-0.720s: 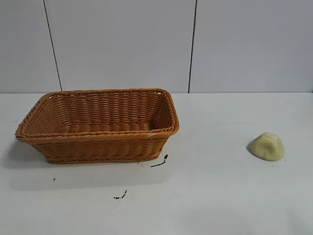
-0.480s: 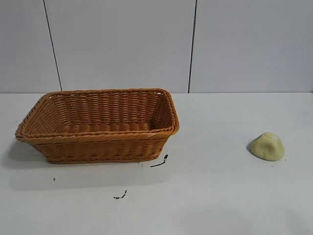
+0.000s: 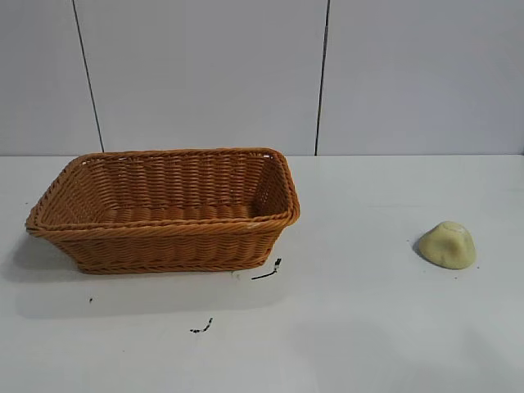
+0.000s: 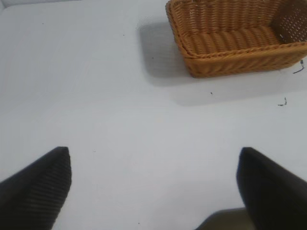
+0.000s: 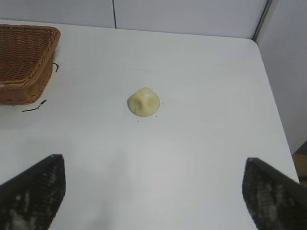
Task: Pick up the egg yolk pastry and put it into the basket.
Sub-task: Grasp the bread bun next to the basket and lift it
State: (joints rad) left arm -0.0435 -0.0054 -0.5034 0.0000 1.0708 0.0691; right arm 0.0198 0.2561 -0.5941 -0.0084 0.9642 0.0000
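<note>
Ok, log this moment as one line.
egg yolk pastry: on table, untouched | basket: no pastry inside | left gripper: open | right gripper: open, facing pastry

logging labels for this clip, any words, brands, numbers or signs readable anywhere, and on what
None: no readable text in any view.
The basket is plain wicker, without a tag.
The egg yolk pastry is smooth and unmarked.
The small black marks on the table near the basket are scribbles, not letters.

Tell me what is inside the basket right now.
Nothing shows inside the basket: only bare woven floor and walls in the exterior and left wrist views. The strip behind its near wall is hidden. The egg yolk pastry sits apart on the table.
</note>
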